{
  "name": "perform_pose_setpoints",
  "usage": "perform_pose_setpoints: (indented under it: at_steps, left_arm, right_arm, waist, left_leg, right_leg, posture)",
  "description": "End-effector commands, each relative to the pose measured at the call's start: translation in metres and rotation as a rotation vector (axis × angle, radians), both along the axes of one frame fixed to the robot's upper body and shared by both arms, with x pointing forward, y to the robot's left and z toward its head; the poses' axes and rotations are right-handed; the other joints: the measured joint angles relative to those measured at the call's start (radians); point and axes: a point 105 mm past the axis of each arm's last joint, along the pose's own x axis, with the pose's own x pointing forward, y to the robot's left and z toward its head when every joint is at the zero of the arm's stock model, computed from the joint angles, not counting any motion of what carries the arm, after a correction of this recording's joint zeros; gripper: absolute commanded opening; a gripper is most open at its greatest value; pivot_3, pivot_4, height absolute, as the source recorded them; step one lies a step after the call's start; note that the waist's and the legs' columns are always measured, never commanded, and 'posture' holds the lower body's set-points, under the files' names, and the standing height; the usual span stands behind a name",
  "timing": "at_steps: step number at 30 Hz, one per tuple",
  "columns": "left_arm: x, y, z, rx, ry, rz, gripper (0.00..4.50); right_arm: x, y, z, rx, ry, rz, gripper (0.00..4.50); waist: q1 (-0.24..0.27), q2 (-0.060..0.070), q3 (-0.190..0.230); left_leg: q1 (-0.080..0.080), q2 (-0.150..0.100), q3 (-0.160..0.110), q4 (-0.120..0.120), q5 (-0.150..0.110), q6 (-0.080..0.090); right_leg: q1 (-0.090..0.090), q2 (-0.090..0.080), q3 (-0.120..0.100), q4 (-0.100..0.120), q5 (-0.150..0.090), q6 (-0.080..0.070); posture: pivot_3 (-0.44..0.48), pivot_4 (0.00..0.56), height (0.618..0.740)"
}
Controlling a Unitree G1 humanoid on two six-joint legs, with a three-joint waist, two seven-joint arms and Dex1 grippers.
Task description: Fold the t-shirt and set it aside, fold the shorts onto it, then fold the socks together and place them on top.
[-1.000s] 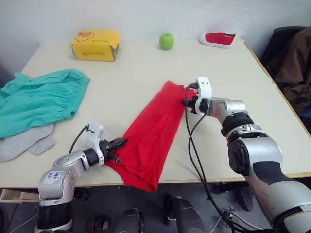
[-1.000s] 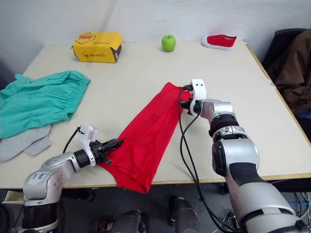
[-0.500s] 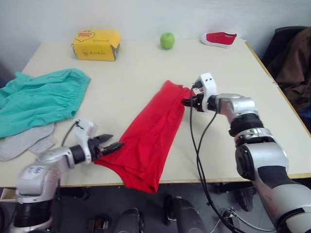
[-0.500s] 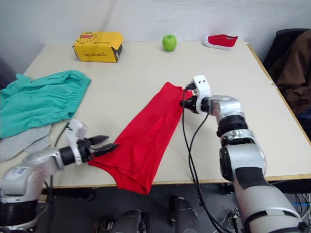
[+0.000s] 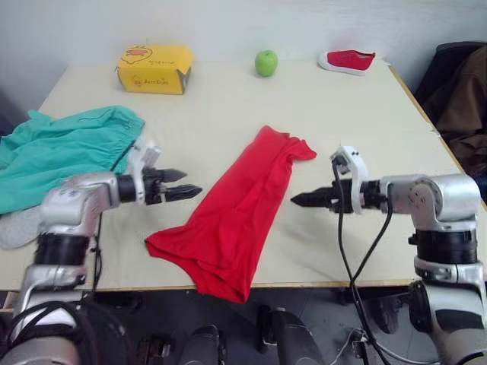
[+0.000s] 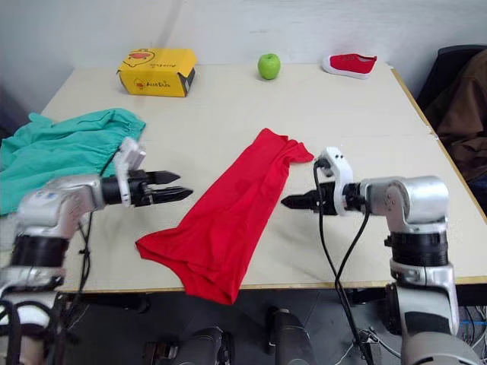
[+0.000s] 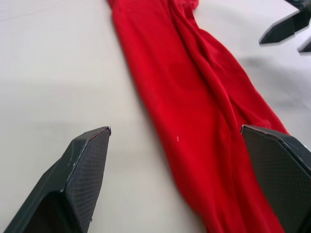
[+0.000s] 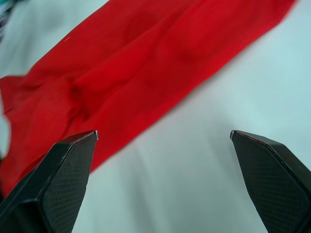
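Worktop (image 5: 228,114): pale beige rectangular top, matte, standing against a plain white wall (image 5: 228,23). A dark chair draped with a brown jacket (image 5: 464,99) stands past its right edge.

Back row, left to right: yellow cardboard box (image 5: 154,68) with a printed duck; green apple (image 5: 266,62); small red shoe (image 5: 347,60) with a white sole, near the far right corner.

T-shirt (image 5: 240,209): bright red, folded lengthwise into a long narrow band lying diagonally across the middle of the worktop. Far end bunched and slightly twisted; near end broader and rumpled, overhanging the front edge. Soft lengthwise creases show in the wrist views. No print visible.

Shorts (image 5: 65,152): teal, spread loosely at the left edge, gathered waistband toward the middle of the worktop.

Socks (image 5: 19,228): light grey, at the left edge just in front of the shorts, partly hidden behind the left arm.

Left gripper (image 5: 186,185): fingers parted, holding nothing, above bare worktop just left of the t-shirt band, pointing toward it.

Right gripper (image 5: 300,201): in the wrist view its fingers stand wide apart, holding nothing, just right of the band, pointing at it, clear of the cloth.
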Motion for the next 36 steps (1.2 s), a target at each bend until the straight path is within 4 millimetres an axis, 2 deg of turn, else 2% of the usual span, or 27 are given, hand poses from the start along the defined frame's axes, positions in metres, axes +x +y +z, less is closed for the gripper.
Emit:
perform_pose_setpoints:
  at_steps: [1,4,9,15,19,22,30,32,33,36]
  left_arm:
    - [0.019,-0.01,-0.002,0.033,-0.011,-0.022,4.5]
    - [0.034,-0.022,-0.008,0.045,-0.001,-0.028,4.5]
    - [0.045,-0.038,-0.018,0.075,0.003,-0.053,4.5]
    - [0.049,-0.043,-0.038,0.118,0.023,-0.04,4.5]
    - [0.05,-0.044,-0.048,0.131,0.039,-0.026,3.66]
    - [0.05,-0.046,-0.051,0.135,0.039,-0.025,2.68]
    - [0.052,-0.05,-0.05,0.124,0.019,-0.024,0.12]
    - [0.052,-0.049,-0.049,0.118,0.014,-0.026,0.0]
    - [0.052,-0.049,-0.049,0.114,0.013,-0.029,0.0]
    - [0.051,-0.049,-0.05,0.1,0.005,-0.026,0.0]
  right_arm:
    - [-0.021,0.015,-0.003,0.017,-0.014,0.047,4.45]
    - [-0.031,0.026,-0.016,0.023,0.003,0.064,4.45]
    - [-0.03,0.038,-0.026,0.065,0.041,0.038,4.45]
    - [-0.028,0.057,-0.038,0.083,0.091,0.032,4.45]
    - [-0.018,0.064,-0.05,0.065,0.111,-0.029,4.5]
    - [-0.012,0.065,-0.056,0.066,0.127,-0.071,3.82]
    - [-0.008,0.06,-0.058,0.037,0.101,-0.089,0.92]
    - [-0.006,0.055,-0.053,0.03,0.086,-0.09,0.19]
    - [-0.005,0.053,-0.051,0.028,0.08,-0.091,0.05]
    - [0.0,0.044,-0.046,0.018,0.059,-0.103,0.05]
  waist:
    - [0.002,0.0,0.0]
    - [0.008,0.0,0.0]
    - [0.014,0.0,0.0]
    - [0.013,-0.001,0.0]
    - [0.013,-0.003,-0.002]
    - [0.012,-0.005,-0.004]
    - [0.012,-0.006,-0.004]
    - [0.013,-0.006,-0.004]
    - [0.013,-0.006,-0.004]
    - [0.013,-0.006,-0.004]
  left_leg:
    - [0.0,0.0,0.0,0.0,0.0,0.0]
    - [-0.001,0.0,0.001,0.0,0.0,-0.001]
    - [0.0,-0.001,0.002,0.001,0.001,-0.001]
    - [0.002,-0.001,0.001,0.001,0.001,-0.001]
    - [0.004,-0.001,0.002,0.001,0.001,-0.001]
    - [0.005,-0.001,0.001,0.001,0.001,-0.001]
    - [0.004,-0.001,0.001,0.001,0.001,-0.001]
    - [0.004,-0.001,0.001,0.001,0.001,-0.001]
    - [0.004,-0.001,0.001,0.001,0.001,-0.001]
    - [0.003,-0.001,0.001,0.001,0.001,-0.001]
  right_leg:
    - [0.0,0.0,0.0,0.001,0.0,0.0]
    - [0.0,0.0,0.0,0.0,0.0,0.0]
    - [0.0,0.0,0.0,0.001,0.0,0.0]
    - [0.001,0.0,0.0,0.002,0.0,0.0]
    - [0.002,0.0,0.001,0.004,0.0,0.0]
    - [0.002,0.0,0.001,0.005,0.0,0.0]
    - [0.001,0.0,0.001,0.005,0.0,0.0]
    - [0.001,0.0,0.001,0.005,0.0,0.0]
    - [0.001,0.0,0.001,0.005,0.0,0.0]
    - [0.001,0.0,0.001,0.004,0.0,0.0]
  posture:
    - [0.0,0.15,0.74]
    - [0.0,0.15,0.74]
    - [0.0,0.15,0.74]
    - [0.0,0.15,0.74]
    - [0.0,0.15,0.74]
    - [0.0,0.15,0.74]
    - [0.0,0.15,0.74]
    - [0.0,0.15,0.74]
    - [0.0,0.15,0.74]
    - [0.0,0.15,0.74]
